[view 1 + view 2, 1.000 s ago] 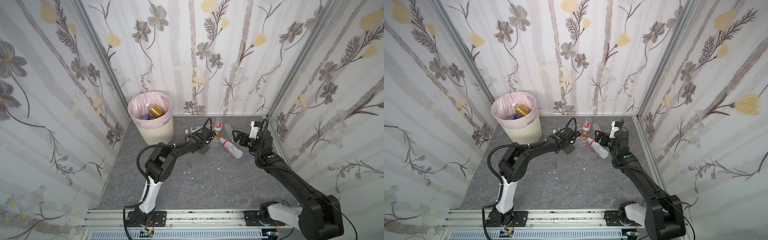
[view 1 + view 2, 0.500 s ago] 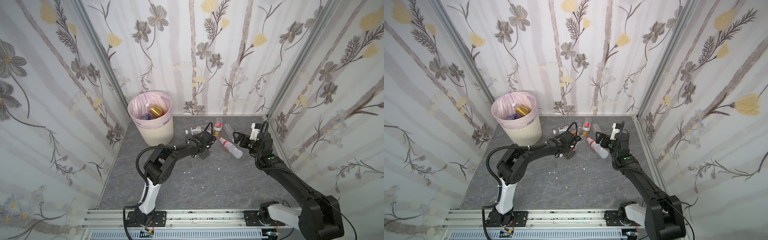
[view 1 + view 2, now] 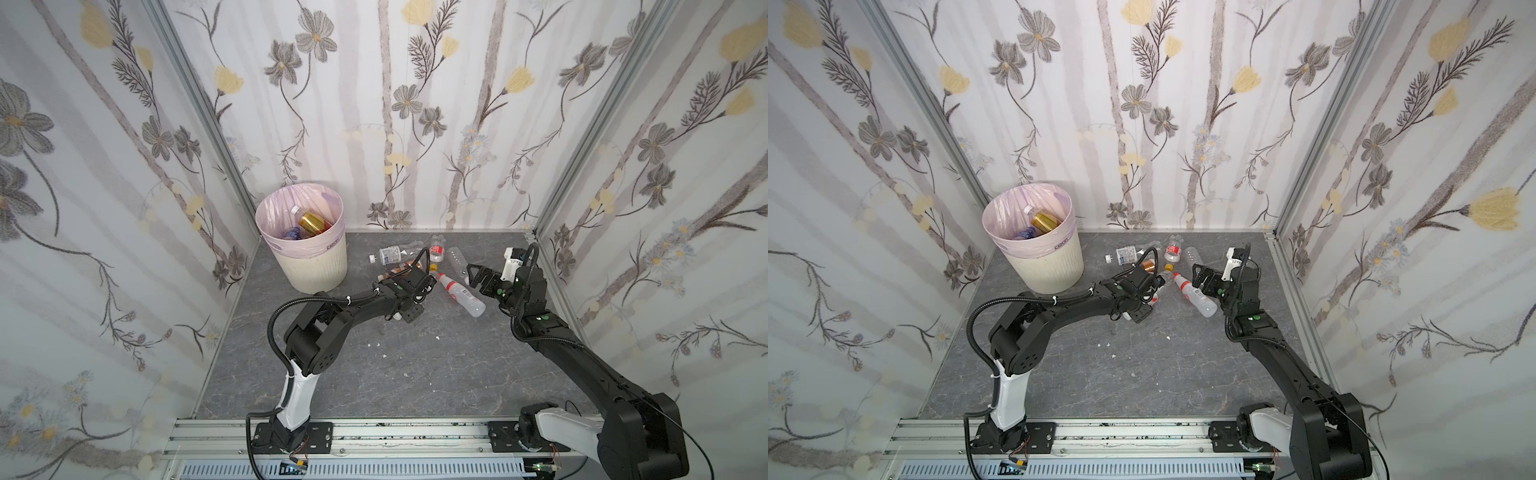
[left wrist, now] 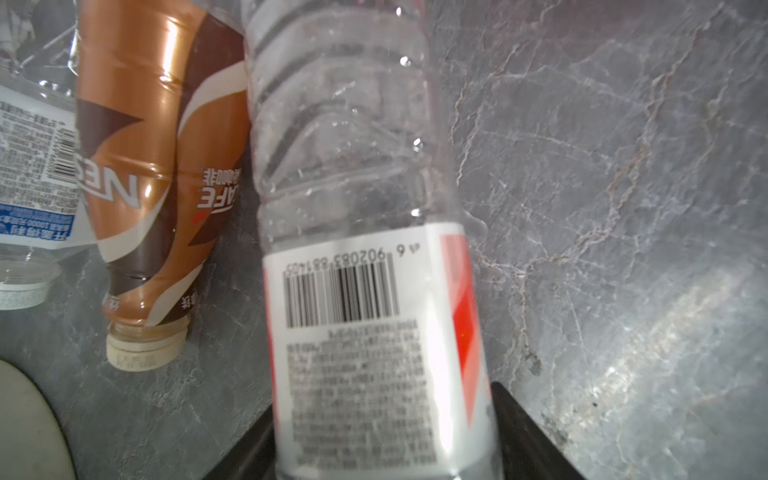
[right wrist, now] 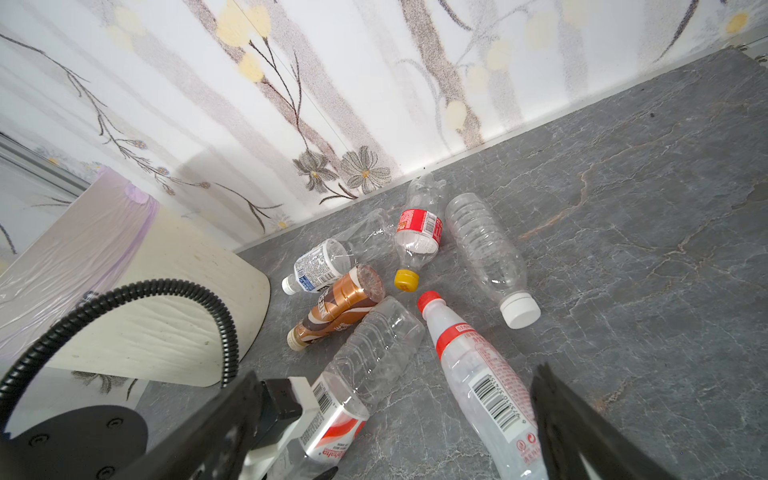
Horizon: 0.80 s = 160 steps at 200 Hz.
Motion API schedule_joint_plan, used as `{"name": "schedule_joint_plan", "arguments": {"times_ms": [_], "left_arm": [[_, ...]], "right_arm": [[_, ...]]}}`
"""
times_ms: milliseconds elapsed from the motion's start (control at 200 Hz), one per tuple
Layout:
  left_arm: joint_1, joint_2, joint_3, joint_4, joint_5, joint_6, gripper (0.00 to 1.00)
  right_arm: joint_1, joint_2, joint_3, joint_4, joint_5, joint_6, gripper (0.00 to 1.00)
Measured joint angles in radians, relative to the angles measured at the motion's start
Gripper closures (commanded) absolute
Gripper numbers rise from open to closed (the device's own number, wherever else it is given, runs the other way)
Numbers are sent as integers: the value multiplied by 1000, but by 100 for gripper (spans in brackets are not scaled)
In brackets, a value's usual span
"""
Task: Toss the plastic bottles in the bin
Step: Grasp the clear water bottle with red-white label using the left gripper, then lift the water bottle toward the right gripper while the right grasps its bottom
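**Now closing on the clear bottle**

Reading the desk as a dial from above, the bin stands at 10 o'clock, with a gold-labelled bottle and a few others already in its bag.

Near 12 o'clock, my left tool has dropped and drawn back a little over the last second. It has come off the far bottles and onto the clear red-labelled bottle. Its jaws have narrowed slightly to roughly two-thirds open, and both fingers now flank the label. I take it the pick is under way, but the bottle still lies on the desk, and I cannot tell whether the grip has bitten.

The brown coffee bottle lies right against its side, with several more loose beyond.

At 2 o'clock my right tool has barely shifted. Its jaws are wide and empty, poised over the red-capped bottle.

From above, the left fingers are buried under their own wrist. The wrist camera cuts off this bottle's neck, and the bin's lower contents are out of sight.
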<state>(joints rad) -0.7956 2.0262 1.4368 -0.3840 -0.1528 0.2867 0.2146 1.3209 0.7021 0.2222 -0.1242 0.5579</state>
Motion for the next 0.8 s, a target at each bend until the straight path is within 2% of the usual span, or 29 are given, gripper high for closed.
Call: {"name": "schedule_joint_plan", "arguments": {"times_ms": [365, 799], "left_arm": [[-15, -113, -27, -3, 38, -40, 35], [-21, -233, -48, -1, 78, -77, 35]], "right_arm": [[-2, -3, -22, 1, -2, 22, 0], [0, -4, -29, 16, -58, 78, 0]]}}
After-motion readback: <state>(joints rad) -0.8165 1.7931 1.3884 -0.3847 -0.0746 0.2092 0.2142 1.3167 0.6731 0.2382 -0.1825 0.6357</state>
